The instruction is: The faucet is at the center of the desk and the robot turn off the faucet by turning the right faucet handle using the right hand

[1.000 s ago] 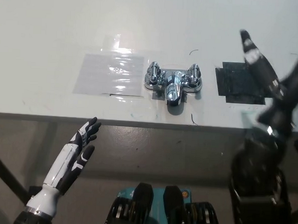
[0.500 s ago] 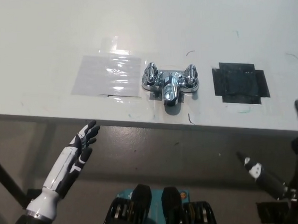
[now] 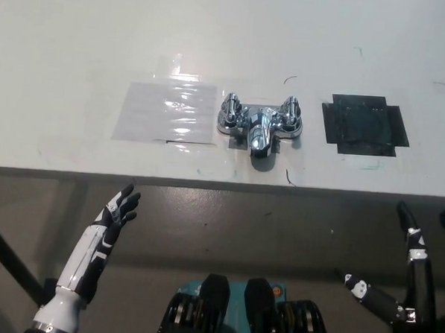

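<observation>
A chrome faucet (image 3: 258, 124) sits at the middle of the white desk (image 3: 229, 47), spout toward me. Its right handle (image 3: 289, 115) and left handle (image 3: 229, 112) stand on either side of the spout. My black right hand (image 3: 402, 291) hangs low at the bottom right, below the desk's front edge and well away from the faucet, fingers spread and holding nothing. My white left hand (image 3: 107, 227) rests at the lower left, below the desk edge, open and empty.
A clear plastic patch (image 3: 166, 111) lies taped to the desk left of the faucet. A dark taped square (image 3: 364, 124) lies to its right. The desk's front edge (image 3: 221, 184) runs across the picture.
My right hand has dropped from above the dark square, well above desk height, down below the desk's front edge. The left hand sank slightly. The faucet has not moved.
</observation>
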`<control>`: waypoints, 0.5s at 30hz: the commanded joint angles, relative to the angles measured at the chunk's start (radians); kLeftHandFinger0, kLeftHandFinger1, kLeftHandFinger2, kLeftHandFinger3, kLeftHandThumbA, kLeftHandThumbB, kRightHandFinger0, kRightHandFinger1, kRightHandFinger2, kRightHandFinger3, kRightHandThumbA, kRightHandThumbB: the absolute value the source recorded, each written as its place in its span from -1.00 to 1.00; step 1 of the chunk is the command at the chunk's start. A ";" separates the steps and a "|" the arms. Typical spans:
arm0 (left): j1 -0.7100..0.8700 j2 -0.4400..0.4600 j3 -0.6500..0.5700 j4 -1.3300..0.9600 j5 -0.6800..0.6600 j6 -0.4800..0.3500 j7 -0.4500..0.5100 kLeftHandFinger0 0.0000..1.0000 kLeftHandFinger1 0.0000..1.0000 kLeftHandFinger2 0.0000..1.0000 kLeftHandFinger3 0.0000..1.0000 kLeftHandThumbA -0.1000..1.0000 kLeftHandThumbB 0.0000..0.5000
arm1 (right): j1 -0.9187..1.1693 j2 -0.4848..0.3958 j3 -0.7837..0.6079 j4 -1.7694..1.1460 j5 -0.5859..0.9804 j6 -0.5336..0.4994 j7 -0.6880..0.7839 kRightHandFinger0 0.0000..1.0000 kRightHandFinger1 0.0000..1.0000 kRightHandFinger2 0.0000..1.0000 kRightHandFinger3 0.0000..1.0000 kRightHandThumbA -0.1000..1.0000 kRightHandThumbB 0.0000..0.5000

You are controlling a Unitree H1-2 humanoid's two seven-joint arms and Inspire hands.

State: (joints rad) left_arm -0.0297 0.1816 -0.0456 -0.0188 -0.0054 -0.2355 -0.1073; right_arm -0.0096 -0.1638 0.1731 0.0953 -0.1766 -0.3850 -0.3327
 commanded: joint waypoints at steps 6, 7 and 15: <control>-0.006 -0.009 0.023 -0.009 -0.045 -0.032 -0.005 1.00 1.00 1.00 1.00 0.95 0.17 | -0.020 0.026 -0.005 0.008 0.058 -0.058 0.110 1.00 1.00 1.00 1.00 1.00 -0.31; -0.007 -0.008 0.024 -0.004 -0.042 -0.036 -0.003 1.00 1.00 1.00 1.00 0.95 0.19 | -0.020 0.028 -0.006 0.013 0.060 -0.056 0.116 1.00 1.00 1.00 1.00 1.00 -0.31; -0.002 -0.006 0.027 -0.001 -0.039 -0.040 -0.001 1.00 1.00 1.00 1.00 0.97 0.19 | -0.027 0.037 -0.017 0.036 0.062 -0.055 0.147 1.00 1.00 1.00 1.00 1.00 -0.30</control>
State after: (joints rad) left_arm -0.0281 0.1766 -0.0344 -0.0060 -0.0324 -0.2371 -0.1070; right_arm -0.0160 -0.1366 0.1726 0.1316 -0.1288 -0.3857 -0.2279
